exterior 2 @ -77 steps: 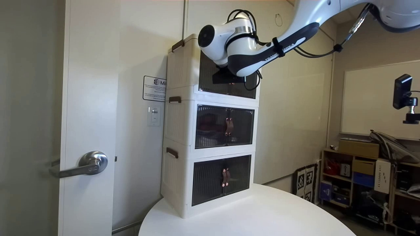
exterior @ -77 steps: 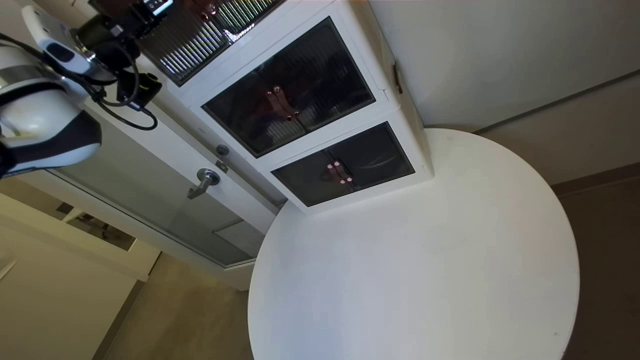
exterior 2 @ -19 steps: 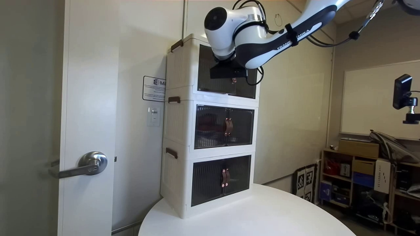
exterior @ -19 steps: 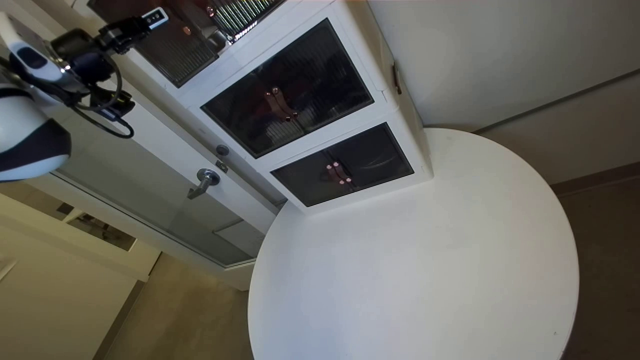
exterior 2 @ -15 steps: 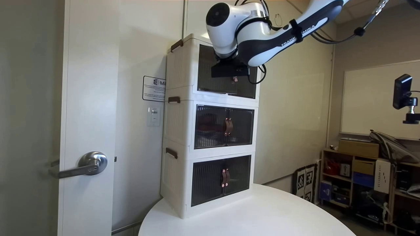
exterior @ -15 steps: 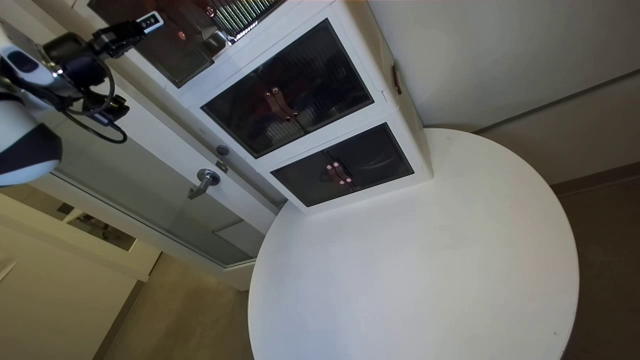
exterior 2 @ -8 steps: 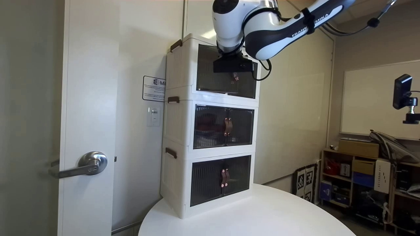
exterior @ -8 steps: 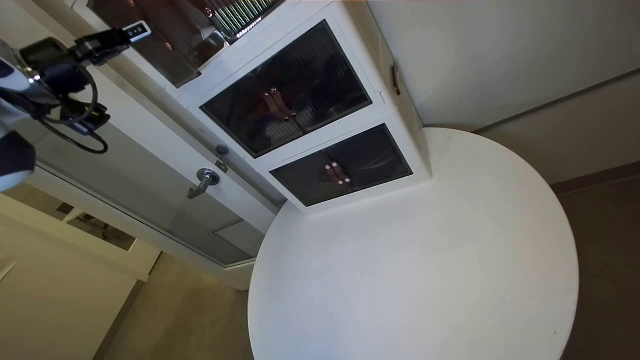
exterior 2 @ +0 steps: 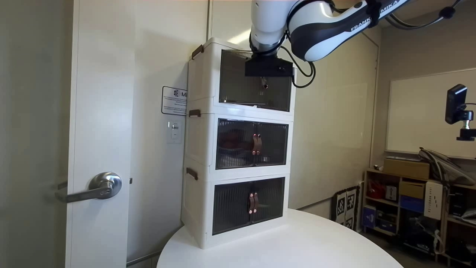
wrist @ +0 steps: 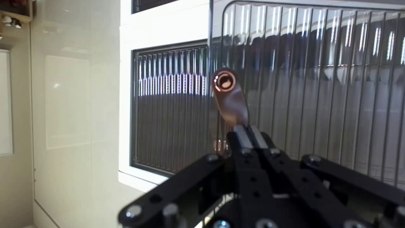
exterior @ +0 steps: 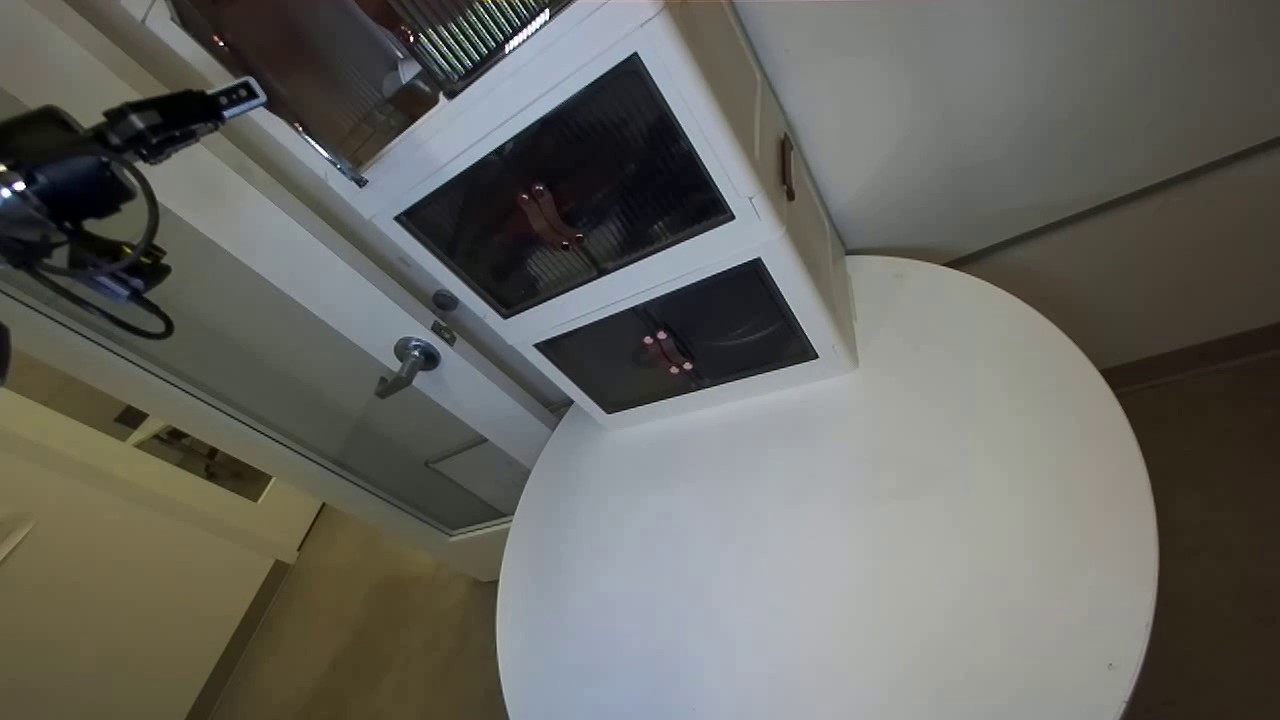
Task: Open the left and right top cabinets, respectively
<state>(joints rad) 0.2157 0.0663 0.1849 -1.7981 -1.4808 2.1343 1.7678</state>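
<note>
Gripper (wrist: 248,129), jaws clamped on strap (wrist: 233,106), holds left top door (wrist: 316,95) ajar; opening judged underway, wider nearward swing required next.

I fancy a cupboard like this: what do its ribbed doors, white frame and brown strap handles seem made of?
Ribbed doors: glossy tinted plastic or glass; see-through, with bright reflections.
White frame: probably moulded plastic; smooth, rounded edges.
Brown strap handles: perhaps leather or imitation; curved, softly shiny, with coppery, metallic-looking studs.

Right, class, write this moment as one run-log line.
hand: gripping strap handle | left top door: partly open | right top door: closed
</note>
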